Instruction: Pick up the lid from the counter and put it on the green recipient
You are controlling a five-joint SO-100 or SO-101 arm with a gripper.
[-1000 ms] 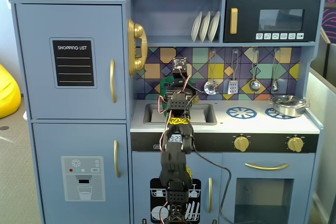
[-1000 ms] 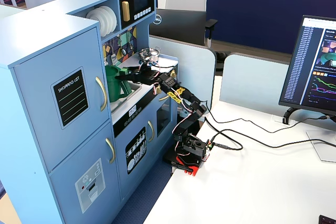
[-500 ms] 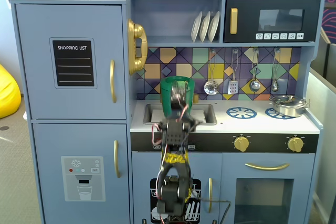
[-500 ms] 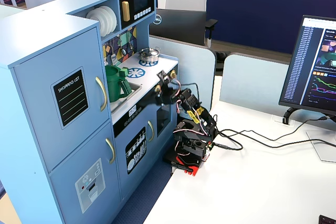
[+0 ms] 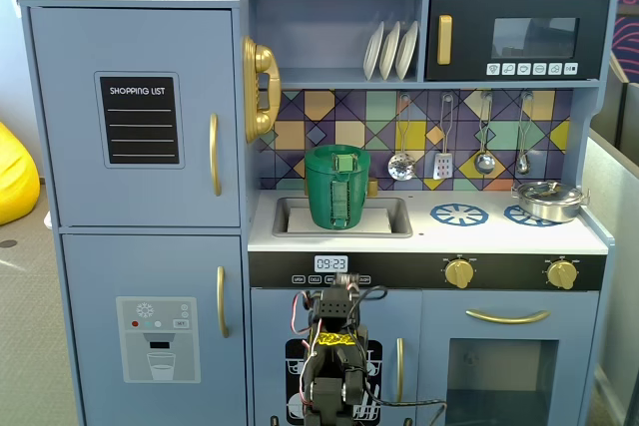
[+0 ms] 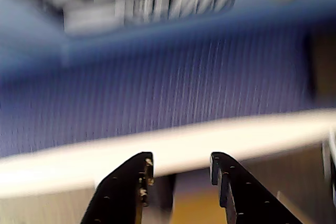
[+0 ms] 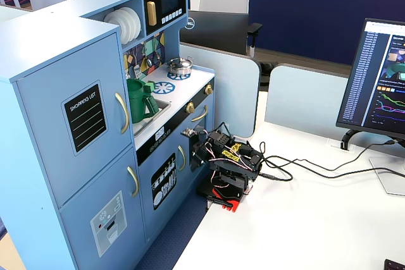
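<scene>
**Jaws low, pot high**

Your gripper (image 6: 178, 169) sits nearest, jaws narrowly parted and empty, folded low before the cabinet. The green recipient (image 5: 337, 187) stands above, farther back in the sink. You cannot tell where the lid lies.

The wrist view is smeared by blur: behind the gripper (image 6: 180, 167) lie a blue band, a pale bar and an unreadable panel of light blocks. The gripper's bases run off the bottom edge. In a fixed view the arm (image 5: 334, 366) is cut off at the bottom edge, gripper unseen. In the other fixed view the folded arm (image 7: 229, 159) hides its gripper. The pot (image 5: 337, 187) sits in the sink (image 5: 394, 218), its base hidden; whether the lid (image 5: 339, 155) tops it is unclear.
</scene>
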